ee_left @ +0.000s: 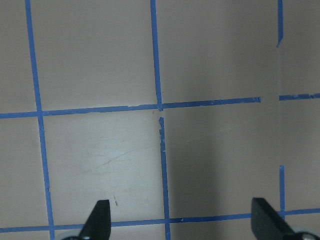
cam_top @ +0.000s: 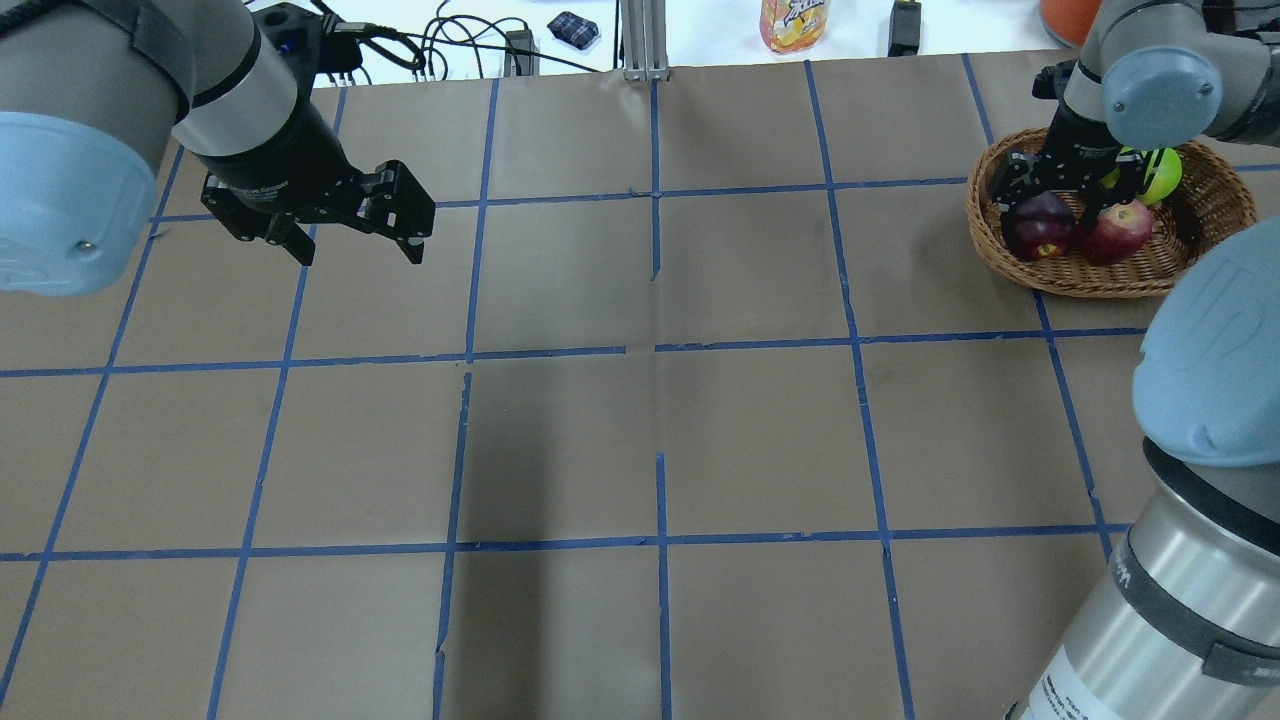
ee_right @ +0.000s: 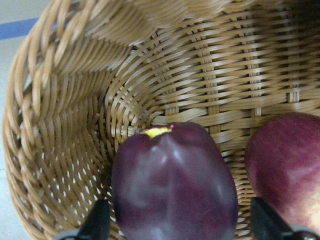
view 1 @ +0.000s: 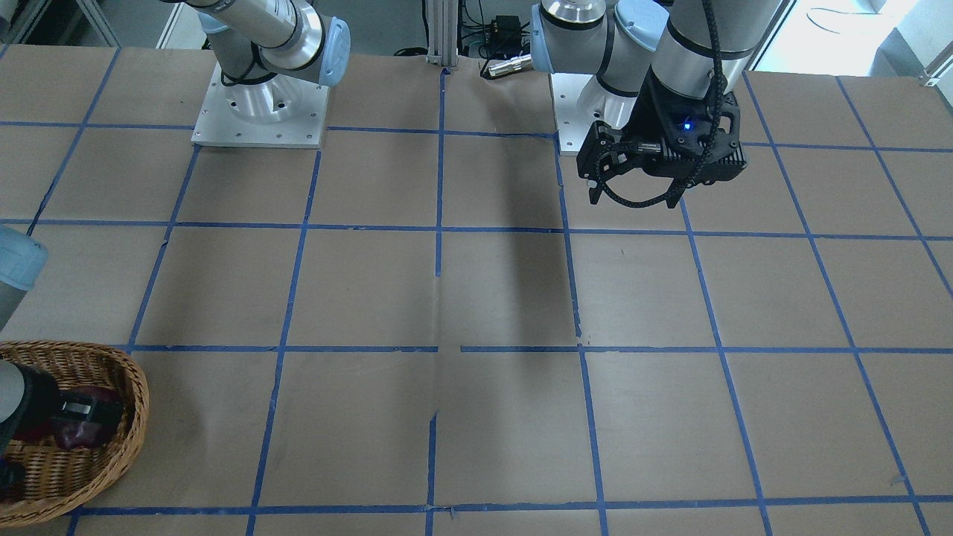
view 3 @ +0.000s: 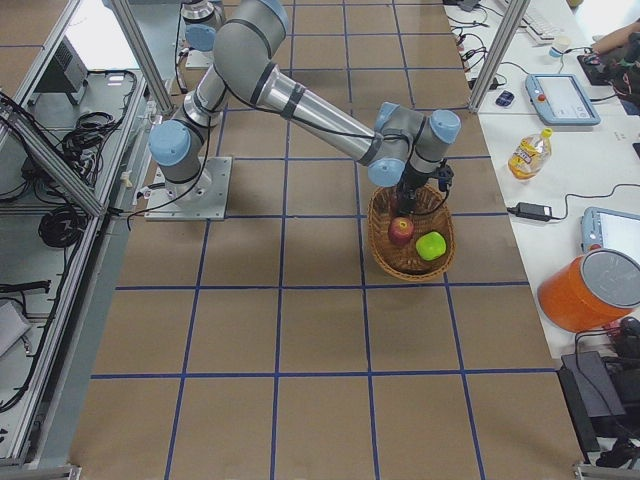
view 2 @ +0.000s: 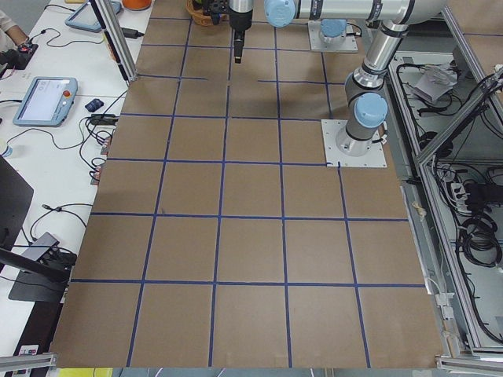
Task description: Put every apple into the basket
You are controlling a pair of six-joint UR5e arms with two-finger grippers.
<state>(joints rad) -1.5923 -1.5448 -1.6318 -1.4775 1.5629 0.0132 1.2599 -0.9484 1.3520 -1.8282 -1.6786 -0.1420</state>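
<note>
The wicker basket (cam_top: 1190,262) stands at the table's far right and holds all three apples: maroon (cam_top: 1040,226), red (cam_top: 1120,232) and yellow-green (cam_top: 1160,172). My right gripper (cam_top: 1058,200) is down inside the basket, open, its fingers on either side of the maroon apple (ee_right: 175,185) without closing on it. The red apple (ee_right: 287,170) lies beside it. In the exterior right view the red (view 3: 401,231) and yellow-green (view 3: 431,245) apples show in the basket (view 3: 385,255). My left gripper (cam_top: 357,245) is open and empty, hovering above the table's far left (ee_left: 182,220).
A juice bottle (cam_top: 795,22), cables and small devices lie beyond the table's far edge. An orange bucket (view 3: 592,290) and tablets sit on the side bench near the basket. The brown table carries a blue tape grid (view 1: 439,227).
</note>
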